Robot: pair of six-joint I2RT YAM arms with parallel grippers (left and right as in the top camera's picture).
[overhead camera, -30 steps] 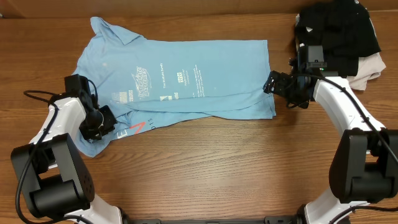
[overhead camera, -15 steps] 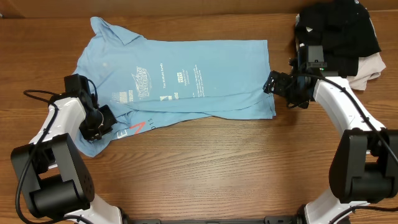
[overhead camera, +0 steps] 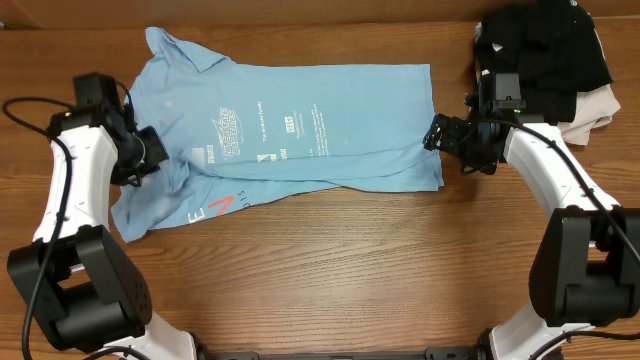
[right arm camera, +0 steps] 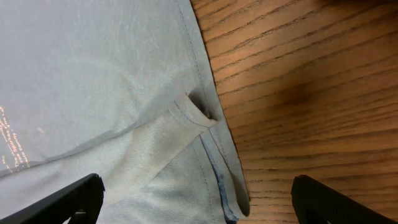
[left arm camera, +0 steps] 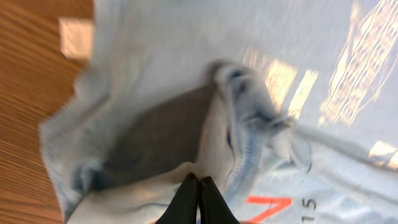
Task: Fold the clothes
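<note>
The clothes, a light blue T-shirt with white prints, lie spread across the back half of the table, with red lettering showing at the front left. My left gripper is over the shirt's left sleeve area. In the left wrist view its fingers are pressed together with a fold of the blue cloth pinched at their tips. My right gripper hovers at the shirt's right edge. It is open, wide apart over the hem, with nothing between its fingers.
A heap of black garments lies at the back right corner on top of a beige folded cloth, just behind my right arm. Bare wooden table runs along the front.
My left gripper has shut on the shirt's left part and moved back and left, pulling that cloth with it, so the front-left corner has changed shape. The right arm has not moved.
</note>
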